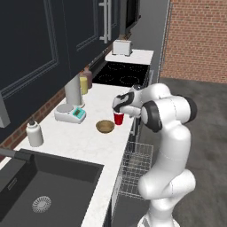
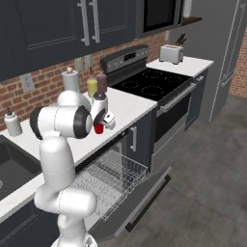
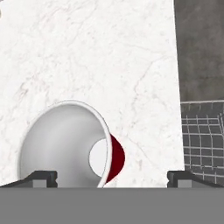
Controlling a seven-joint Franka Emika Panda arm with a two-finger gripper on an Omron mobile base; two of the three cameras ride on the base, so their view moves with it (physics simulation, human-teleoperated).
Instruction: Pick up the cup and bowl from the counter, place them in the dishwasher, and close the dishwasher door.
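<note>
Near the front edge of the white surface (image 1: 80,142), the pincer (image 1: 118,109) hangs directly above the cup (image 1: 118,118), and in the hand view its two tips sit far apart, one over the cup's (image 3: 70,144) pale inside and the other outside the cup, with nothing between them but the rim below. Wide spread, then, and holding nothing. The cup stands upright on the marble, red wall just peeking past the rim. Right beside it, toward the sink (image 1: 48,186), lies the bowl (image 1: 105,126), close but apart from the cup. Below the surface edge the dishwasher (image 2: 113,181) has its wire rack pulled out, and the dishwasher door (image 2: 144,198) is dropped open beneath it. Further back a scale (image 1: 70,114) sits near the wall, with a white bottle (image 1: 34,134) nearer the sink.
</note>
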